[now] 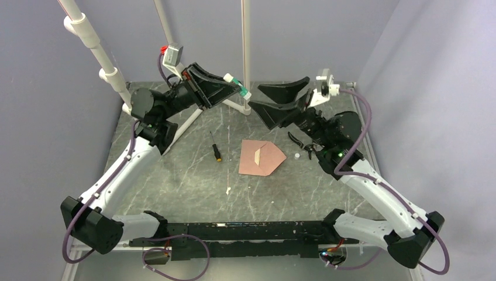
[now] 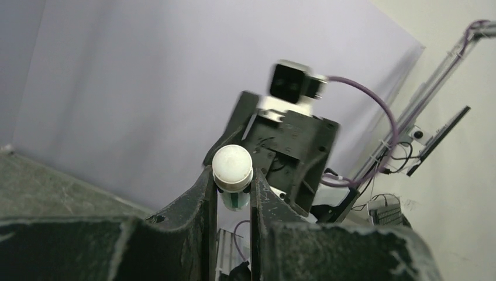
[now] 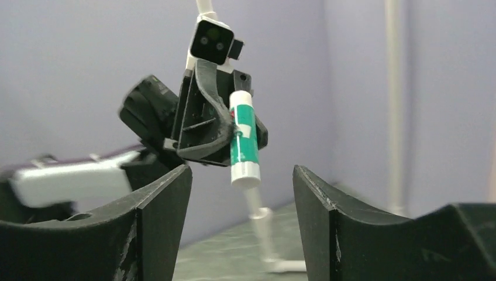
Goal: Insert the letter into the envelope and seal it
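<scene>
The bench [image 1: 175, 193] had bare grey room all round the 1 envelope [image 1: 261, 161], which lay flat mid-bench, well apart from every edge. It was salmon-pink, its pointed flap spread open to the right. The 1 letter [image 1: 259, 153] seemingly showed only as a pale slanted strip on it. 1 screwdriver [image 1: 215, 146] lay near its left. Raised over the far side, the left claw [image 1: 233, 85] gripped 1 glue stick [image 1: 240, 89]. The right claw [image 1: 255, 96] stood wide, holding nothing. 2 small white bits [image 1: 228, 189] lay apart.
</scene>
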Motion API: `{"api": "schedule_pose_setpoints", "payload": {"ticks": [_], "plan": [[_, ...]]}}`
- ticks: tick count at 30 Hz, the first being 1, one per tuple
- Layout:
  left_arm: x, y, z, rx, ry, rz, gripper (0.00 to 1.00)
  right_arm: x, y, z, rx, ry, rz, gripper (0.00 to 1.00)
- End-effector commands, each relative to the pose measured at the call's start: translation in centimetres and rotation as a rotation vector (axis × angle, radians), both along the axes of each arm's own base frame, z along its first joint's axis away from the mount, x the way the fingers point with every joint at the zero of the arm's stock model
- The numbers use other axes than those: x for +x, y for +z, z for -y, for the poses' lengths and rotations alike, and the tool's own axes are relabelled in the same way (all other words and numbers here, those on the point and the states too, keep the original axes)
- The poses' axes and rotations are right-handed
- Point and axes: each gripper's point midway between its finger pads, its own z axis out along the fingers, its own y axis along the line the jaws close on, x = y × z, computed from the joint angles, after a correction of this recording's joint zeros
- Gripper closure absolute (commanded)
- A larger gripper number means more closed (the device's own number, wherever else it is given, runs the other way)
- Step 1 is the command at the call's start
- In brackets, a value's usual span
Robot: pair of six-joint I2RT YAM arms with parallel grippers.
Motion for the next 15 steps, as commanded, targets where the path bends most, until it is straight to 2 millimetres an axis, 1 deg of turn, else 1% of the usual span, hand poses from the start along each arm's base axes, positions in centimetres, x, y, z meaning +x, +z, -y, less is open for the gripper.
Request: {"api": "schedule_pose_setpoints", "payload": {"ticks": [1,3,5,8,12,15], "plan": [[1.1,0.6,0.1,0.02,0.029,-0.112,0.98,0.7,0.8,1.7,-0.214,-0.269,0.468,0.32],[1.5,0.6,0.2,0.027,0.026,-0.159,0.98,1.1,0.4,1.3,-0.313,-0.298,0.579,0.33],[1.9,0.6,0.4,0.029,0.02,-0.197,0.98,1.5,0.2,1.0,-0.375,-0.318,0.647,0.37],[2.2,0.5,0.6,0.034,0.017,-0.234,0.97,1.7,0.4,0.9,-0.424,-0.347,0.737,0.41],[2.7,-0.2,0.9,0.046,0.008,-0.264,0.98,2.2,1.0,0.9,-0.435,-0.382,0.777,0.48],[2.8,-0.5,1.1,0.045,-0.001,-0.272,0.97,2.4,1.0,0.5,-0.434,-0.372,0.785,0.49]]}}
